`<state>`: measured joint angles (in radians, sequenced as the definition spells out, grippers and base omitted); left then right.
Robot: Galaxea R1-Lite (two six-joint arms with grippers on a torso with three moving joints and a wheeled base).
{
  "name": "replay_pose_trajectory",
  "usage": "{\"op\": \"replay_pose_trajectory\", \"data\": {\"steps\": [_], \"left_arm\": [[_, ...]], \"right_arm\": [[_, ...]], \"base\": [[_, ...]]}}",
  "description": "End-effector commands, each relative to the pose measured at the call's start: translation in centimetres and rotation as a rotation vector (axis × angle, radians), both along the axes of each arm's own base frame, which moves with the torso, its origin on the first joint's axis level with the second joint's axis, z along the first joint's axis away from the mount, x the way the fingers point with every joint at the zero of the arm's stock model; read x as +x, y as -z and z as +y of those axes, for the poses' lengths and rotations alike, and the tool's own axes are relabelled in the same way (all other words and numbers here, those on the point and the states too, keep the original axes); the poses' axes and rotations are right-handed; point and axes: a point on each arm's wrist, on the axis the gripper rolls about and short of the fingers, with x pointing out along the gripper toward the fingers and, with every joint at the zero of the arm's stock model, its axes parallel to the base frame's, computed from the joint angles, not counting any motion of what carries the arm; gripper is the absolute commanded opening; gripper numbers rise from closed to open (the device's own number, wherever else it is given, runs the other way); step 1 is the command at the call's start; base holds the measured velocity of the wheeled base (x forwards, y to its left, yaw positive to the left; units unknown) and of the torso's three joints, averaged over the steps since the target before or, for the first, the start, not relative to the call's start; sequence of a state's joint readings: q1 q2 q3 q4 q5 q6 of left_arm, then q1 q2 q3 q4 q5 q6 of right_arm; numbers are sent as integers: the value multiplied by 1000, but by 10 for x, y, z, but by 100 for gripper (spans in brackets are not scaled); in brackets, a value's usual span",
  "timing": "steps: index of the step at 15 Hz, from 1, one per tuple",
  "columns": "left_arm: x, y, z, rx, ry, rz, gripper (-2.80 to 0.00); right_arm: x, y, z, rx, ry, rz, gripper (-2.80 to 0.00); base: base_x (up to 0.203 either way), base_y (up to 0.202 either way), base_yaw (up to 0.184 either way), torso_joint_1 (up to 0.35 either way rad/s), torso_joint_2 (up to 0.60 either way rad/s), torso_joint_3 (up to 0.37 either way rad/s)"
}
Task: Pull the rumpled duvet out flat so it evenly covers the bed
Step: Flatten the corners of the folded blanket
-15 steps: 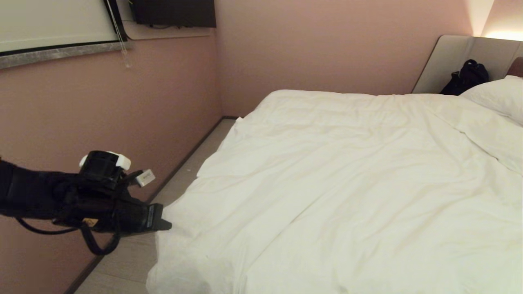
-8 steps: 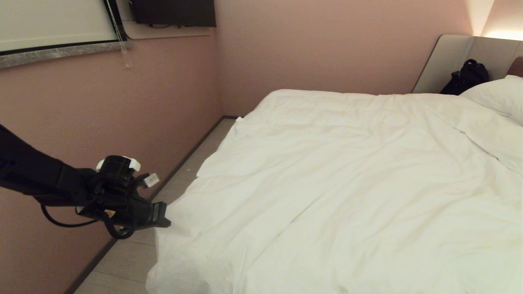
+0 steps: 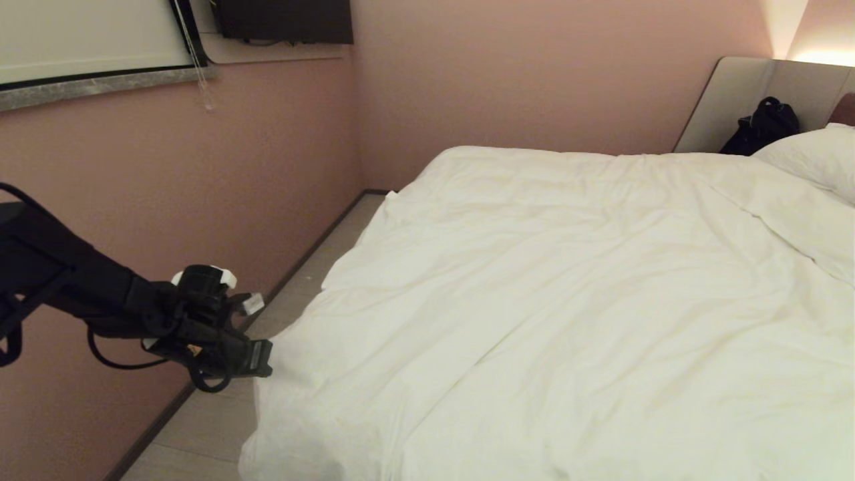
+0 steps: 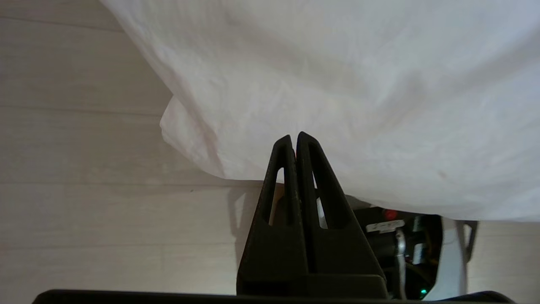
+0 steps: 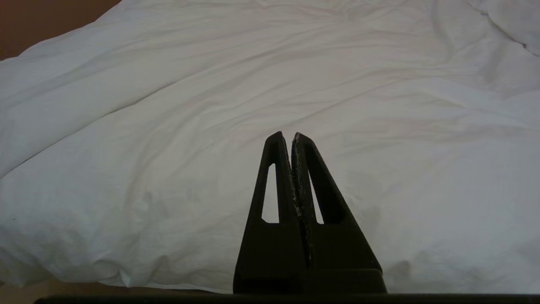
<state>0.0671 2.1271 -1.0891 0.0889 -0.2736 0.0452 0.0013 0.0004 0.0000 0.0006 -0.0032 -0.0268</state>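
Duvet (image 3: 568,300): puffy, wrinkled white fabric

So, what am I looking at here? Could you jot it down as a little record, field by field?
Place: bedroom with pink walls
Bed: wide bed with beige padded headboard
Cover: thick, puffy white duvet, spread across the mattress, wrinkled, one corner hanging toward the floor
Pillow: plump white pillow by the headboard
Bag: black bag against the headboard
Left gripper: jaws shut, at the duvet's hanging corner; whether cloth is pinched cannot be told
Right gripper: jaws shut, empty, facing the duvet
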Motion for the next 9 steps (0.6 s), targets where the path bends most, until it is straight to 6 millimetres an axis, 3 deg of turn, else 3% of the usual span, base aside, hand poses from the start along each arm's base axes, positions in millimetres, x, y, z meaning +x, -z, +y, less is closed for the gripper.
{"op": "replay_pose_trajectory", "data": {"steps": [1,9], "left_arm": [[3,10,-7,24,10,25,-280],[9,8,-34,54,61,8,-280]], "right_arm": [[0,0,0,-1,0,1,-280],[0,0,0,-1,0,0,-280]], "base": [[0,0,0,0,0,0],[0,0,0,0,0,0]]}}
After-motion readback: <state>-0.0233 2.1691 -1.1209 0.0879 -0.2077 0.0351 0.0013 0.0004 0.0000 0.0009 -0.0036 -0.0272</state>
